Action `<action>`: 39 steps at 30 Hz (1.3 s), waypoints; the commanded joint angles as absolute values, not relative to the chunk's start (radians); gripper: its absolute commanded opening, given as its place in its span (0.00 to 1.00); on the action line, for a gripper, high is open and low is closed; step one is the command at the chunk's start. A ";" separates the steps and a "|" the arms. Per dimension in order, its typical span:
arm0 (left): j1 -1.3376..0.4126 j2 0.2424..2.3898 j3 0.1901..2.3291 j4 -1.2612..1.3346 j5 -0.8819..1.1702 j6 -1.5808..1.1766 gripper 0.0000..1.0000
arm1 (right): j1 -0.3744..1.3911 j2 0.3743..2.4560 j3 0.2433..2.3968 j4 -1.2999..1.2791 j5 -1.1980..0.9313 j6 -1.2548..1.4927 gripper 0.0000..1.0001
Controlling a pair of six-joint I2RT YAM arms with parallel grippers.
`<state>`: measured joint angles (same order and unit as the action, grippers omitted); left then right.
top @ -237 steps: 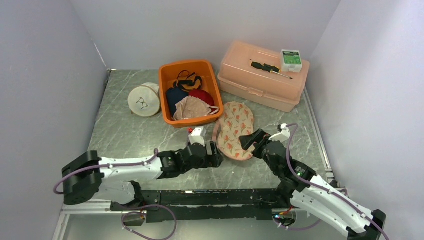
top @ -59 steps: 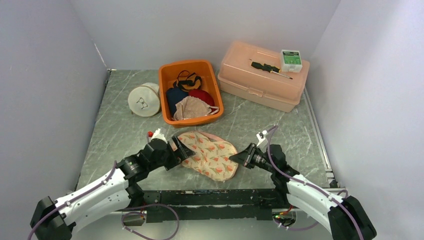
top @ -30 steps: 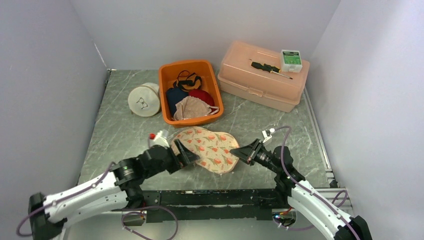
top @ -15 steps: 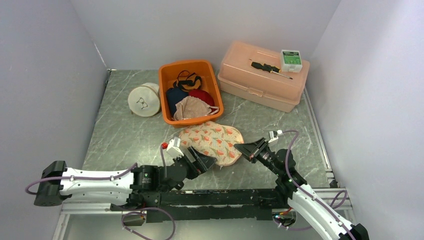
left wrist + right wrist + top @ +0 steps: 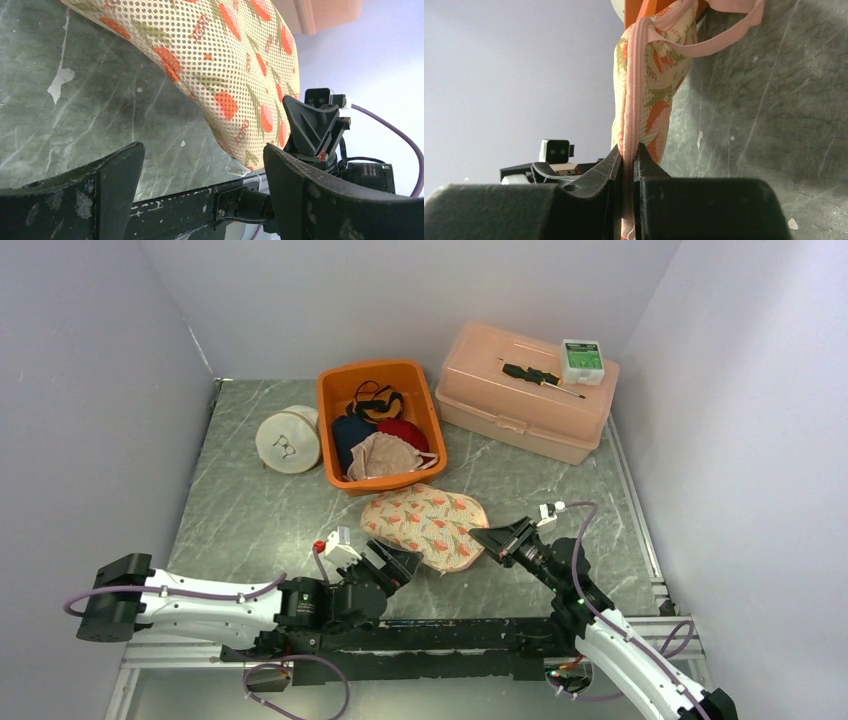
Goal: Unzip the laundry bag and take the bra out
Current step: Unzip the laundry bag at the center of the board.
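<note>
pinching the bag (image 5: pixel 425 525) by its pink zipper (image 5: pixel 630 100), the right gripper (image 5: pixel 487 536) has its fingers shut tight on the tape at the bag's right end. the left gripper (image 5: pixel 408 560) gapes wide with nothing in it, just short of the bag's near-left edge. i'd say the job now is finding the pull, which i can't spot. the left one should clamp the mesh close by the zip, so the right can drag along the seam without the bag sliding.

the bag looks zipped, held up by the right gripper just in front of the bin (image 5: pixel 329 430); no bra showing. the bin holds a heap of garments (image 5: pixel 385 455): blue, red, beige, black straps. the peach box (image 5: pixel 520 405) is shut, with a screwdriver (image 5: pixel 540 378) and a packet (image 5: pixel 581 358) on its lid.
</note>
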<state>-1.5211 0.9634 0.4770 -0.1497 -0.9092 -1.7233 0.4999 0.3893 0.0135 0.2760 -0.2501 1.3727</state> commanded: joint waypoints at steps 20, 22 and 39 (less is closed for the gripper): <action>-1.505 1.089 0.475 0.046 -0.886 -1.601 0.94 | 0.499 0.331 -0.087 0.254 -0.253 1.304 0.00; -1.474 1.105 0.461 0.088 -0.847 -1.602 0.94 | 0.499 0.334 -0.091 0.266 -0.254 1.311 0.00; -1.274 1.222 0.418 0.316 -0.665 -1.614 0.73 | 0.499 0.258 -0.124 0.197 -0.266 1.313 0.00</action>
